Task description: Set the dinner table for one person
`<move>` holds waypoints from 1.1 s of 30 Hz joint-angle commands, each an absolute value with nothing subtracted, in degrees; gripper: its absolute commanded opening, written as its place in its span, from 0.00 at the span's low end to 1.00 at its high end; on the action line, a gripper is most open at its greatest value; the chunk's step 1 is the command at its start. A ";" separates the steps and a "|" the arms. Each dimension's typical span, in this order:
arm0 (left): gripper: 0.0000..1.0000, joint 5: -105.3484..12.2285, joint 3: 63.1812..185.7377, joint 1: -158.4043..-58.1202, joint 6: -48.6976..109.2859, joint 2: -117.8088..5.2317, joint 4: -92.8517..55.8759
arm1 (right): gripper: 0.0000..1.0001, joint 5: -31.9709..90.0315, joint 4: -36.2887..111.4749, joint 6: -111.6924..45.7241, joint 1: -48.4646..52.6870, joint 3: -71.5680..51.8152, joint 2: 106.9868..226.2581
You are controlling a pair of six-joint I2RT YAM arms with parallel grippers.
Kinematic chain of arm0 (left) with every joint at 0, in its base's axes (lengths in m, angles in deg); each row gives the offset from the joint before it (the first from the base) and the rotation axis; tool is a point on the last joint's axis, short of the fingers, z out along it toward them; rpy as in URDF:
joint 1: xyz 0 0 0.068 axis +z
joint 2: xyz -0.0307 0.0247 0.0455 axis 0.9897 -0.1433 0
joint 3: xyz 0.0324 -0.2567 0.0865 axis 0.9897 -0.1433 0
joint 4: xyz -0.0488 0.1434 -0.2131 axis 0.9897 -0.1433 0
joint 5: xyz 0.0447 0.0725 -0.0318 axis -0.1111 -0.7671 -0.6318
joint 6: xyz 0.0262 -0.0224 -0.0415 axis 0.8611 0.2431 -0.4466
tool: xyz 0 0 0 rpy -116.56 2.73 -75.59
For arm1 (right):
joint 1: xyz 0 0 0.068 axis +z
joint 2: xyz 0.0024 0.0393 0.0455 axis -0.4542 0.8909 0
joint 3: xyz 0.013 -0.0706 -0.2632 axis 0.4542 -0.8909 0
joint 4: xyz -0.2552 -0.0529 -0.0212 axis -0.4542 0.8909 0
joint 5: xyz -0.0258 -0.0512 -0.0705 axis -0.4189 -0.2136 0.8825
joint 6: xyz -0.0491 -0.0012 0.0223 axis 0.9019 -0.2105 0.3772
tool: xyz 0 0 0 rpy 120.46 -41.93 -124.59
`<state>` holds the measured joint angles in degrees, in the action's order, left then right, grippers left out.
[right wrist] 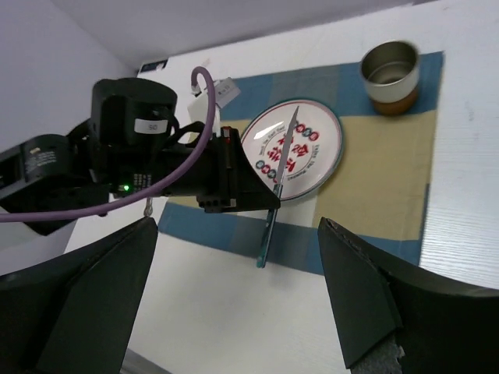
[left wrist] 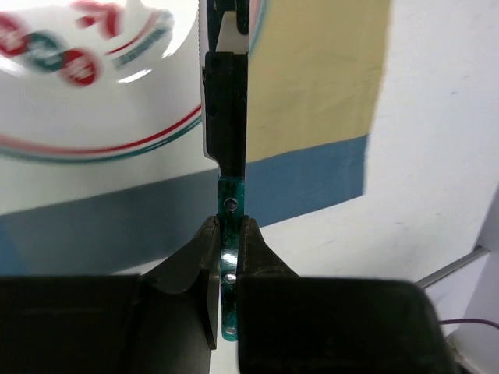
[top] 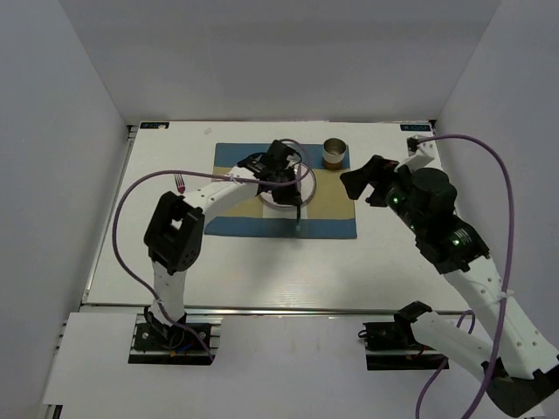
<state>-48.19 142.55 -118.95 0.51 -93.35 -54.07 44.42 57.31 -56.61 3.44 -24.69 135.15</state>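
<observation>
My left gripper (left wrist: 228,234) is shut on the green handle of a knife (left wrist: 231,204). The knife hangs over the near part of the blue-and-tan placemat (top: 332,214), its blade reaching over the white plate (top: 281,199) with red print. The same knife (right wrist: 269,226) shows in the right wrist view, handle end pointing down toward the dinner table (top: 175,262). A metal cup (top: 334,153) stands at the placemat's far right corner. My right gripper (top: 362,175) hovers open to the right of the plate, nothing between its fingers (right wrist: 117,288).
A small utensil with a reddish end (top: 180,183) lies on the table left of the placemat. The left arm's purple cable (top: 131,201) loops over the left side. Metal rails (top: 262,305) edge the tabletop; white walls enclose it.
</observation>
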 commanded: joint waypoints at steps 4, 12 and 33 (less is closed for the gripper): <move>0.00 -49.11 158.09 -123.94 -3.92 -102.77 -54.16 | 0.89 53.98 68.27 -55.00 3.39 -18.11 133.35; 0.00 -50.16 166.63 -127.82 -7.26 -111.92 -54.87 | 0.89 55.48 72.06 -53.94 3.48 -16.16 130.29; 0.00 -46.38 176.57 -128.34 -10.68 -123.09 -51.53 | 0.89 55.57 72.24 -52.89 3.57 -17.48 129.40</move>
<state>-48.06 174.22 -128.33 -9.87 -123.82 -52.86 54.54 73.31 -54.07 3.44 -18.53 129.88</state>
